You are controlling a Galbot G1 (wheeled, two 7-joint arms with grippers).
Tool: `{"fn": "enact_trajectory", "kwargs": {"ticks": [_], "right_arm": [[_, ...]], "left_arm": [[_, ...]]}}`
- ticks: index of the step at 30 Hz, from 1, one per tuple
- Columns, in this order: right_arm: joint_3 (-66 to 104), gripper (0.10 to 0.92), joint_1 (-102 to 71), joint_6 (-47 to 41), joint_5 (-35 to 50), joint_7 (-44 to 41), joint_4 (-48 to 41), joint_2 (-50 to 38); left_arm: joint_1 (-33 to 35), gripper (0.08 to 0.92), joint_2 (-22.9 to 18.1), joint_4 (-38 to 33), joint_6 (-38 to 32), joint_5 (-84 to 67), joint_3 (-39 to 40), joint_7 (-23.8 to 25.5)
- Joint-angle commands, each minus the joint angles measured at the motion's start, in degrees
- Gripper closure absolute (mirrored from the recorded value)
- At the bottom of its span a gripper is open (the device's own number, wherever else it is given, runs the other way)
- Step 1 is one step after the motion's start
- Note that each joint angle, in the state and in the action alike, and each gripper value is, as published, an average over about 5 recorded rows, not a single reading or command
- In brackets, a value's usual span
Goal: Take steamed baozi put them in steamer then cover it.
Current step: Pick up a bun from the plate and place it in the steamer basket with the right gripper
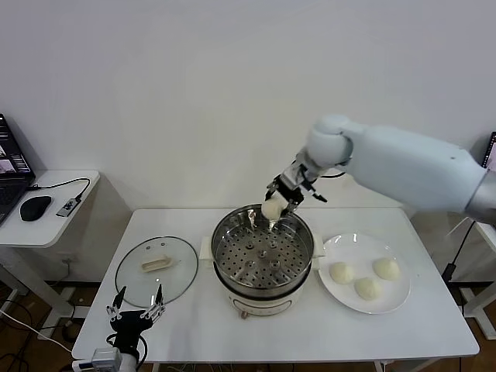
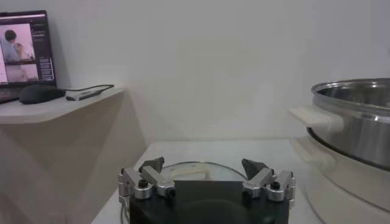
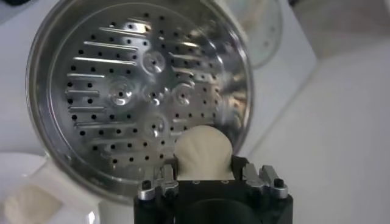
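Note:
My right gripper (image 1: 276,203) is shut on a cream-white baozi (image 1: 272,208), holding it above the far rim of the steel steamer (image 1: 232,267). In the right wrist view that baozi (image 3: 203,152) sits between the jaws over the perforated floor of the steamer (image 3: 128,91), which holds nothing. Three more baozi (image 1: 342,272) lie on the white plate (image 1: 341,249) to the steamer's right. The glass cover (image 1: 133,273) with its cream handle lies flat on the table left of the steamer. My left gripper (image 1: 136,311) hovers open near the table's front edge, just in front of the cover (image 2: 183,169).
A side table (image 1: 74,186) at the far left carries a laptop, a mouse (image 1: 35,208) and a cable adapter. The steamer's pot base (image 2: 341,173) with its side handle stands to one side in the left wrist view.

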Motion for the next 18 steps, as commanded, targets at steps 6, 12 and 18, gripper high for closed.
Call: {"fn": "enact_trajectory", "kwargs": {"ticks": [6, 12, 18], "right_arm": [[-1.07, 0.475, -4.90, 14.05, -15.57, 3.66, -3.98, 3.58], [2.31, 0.474, -9.25, 18.15, -20.80, 6.28, -7.79, 5.11], [5.95, 0.466, -12.33, 21.16, -25.38, 8.64, -12.23, 8.07]], "left_arm": [[-0.03, 0.177, -0.15, -0.17, 0.11, -0.19, -0.04, 0.00], [-0.22, 0.177, -0.15, -0.28, 0.16, 0.06, -0.11, -0.04], [-0.33, 0.177, -0.09, -0.29, 0.18, 0.25, -0.42, -0.02]]}}
